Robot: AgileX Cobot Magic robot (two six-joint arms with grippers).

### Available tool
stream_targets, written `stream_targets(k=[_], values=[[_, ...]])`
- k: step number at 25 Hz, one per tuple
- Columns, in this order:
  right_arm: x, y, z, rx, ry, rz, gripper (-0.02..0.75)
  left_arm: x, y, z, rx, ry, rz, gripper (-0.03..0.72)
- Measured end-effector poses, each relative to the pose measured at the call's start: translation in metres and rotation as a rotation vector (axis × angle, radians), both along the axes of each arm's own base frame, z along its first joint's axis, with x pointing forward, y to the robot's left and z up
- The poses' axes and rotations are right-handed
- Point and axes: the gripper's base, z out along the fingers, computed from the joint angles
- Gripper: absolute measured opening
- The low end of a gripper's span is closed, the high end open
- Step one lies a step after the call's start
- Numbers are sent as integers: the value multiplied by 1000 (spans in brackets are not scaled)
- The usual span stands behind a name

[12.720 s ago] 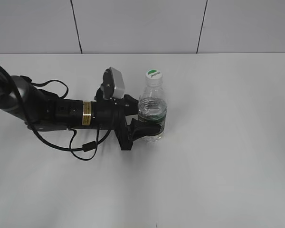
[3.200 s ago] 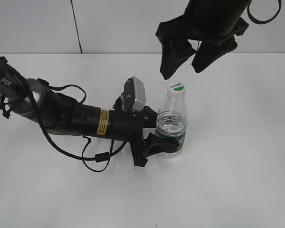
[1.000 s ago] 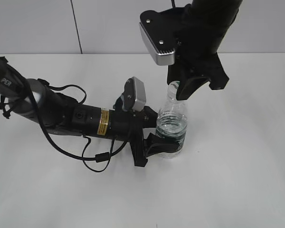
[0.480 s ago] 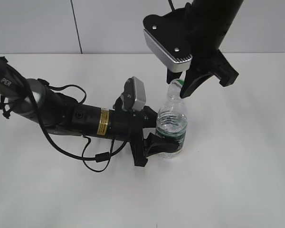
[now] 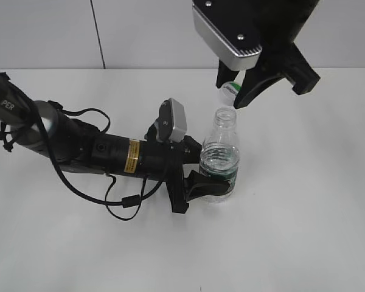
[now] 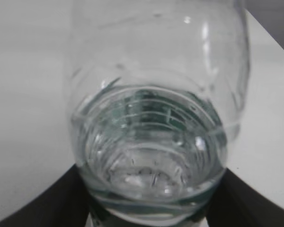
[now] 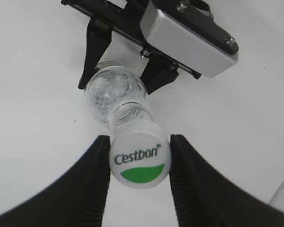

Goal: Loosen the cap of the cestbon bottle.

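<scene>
The cestbon bottle (image 5: pixel 219 159) stands upright on the white table, clear, part full, with a dark green label band. My left gripper (image 5: pixel 201 167) lies low and is shut on its lower body; the dark fingers (image 6: pixel 47 203) flank the bottle (image 6: pixel 151 118) in the left wrist view. The bottle's neck is bare. The cap (image 5: pixel 230 89), white with a green patch, hangs a little above and right of the neck, clamped in my right gripper (image 5: pixel 232 92). The right wrist view shows the cap (image 7: pixel 139 160) squeezed between the ribbed black fingers (image 7: pixel 97 175), with the bottle (image 7: pixel 111 97) below.
The left arm (image 5: pixel 79 146) lies across the table's left half with a looped black cable (image 5: pixel 121 204) beside it. A panelled white wall (image 5: pixel 170 30) closes the back. The left wrist camera housing (image 7: pixel 189 40) sits close to the left of the bottle.
My right gripper has risen and shifted right with the cap; the cap has come off the neck, which now stands bare. The left gripper and bottle have moved a little.
</scene>
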Motion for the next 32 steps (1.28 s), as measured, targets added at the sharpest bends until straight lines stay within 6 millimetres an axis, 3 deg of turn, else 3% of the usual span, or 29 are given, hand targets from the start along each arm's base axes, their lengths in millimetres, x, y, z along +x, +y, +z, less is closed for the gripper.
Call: stream_targets(k=[6, 9, 12, 25, 32], values=[[-6, -3, 17, 30, -29, -27, 296, 0, 0, 0, 0, 0, 0, 412], [-7, -4, 20, 52, -6, -125, 296, 0, 0, 0, 0, 0, 0, 412], [-7, -4, 20, 84, 61, -320, 296, 0, 0, 0, 0, 0, 0, 412], [-7, -4, 20, 269, 470, -1495, 296, 0, 0, 0, 0, 0, 0, 412], [-6, -6, 20, 301, 521, -1731, 296, 0, 0, 0, 0, 0, 0, 412]])
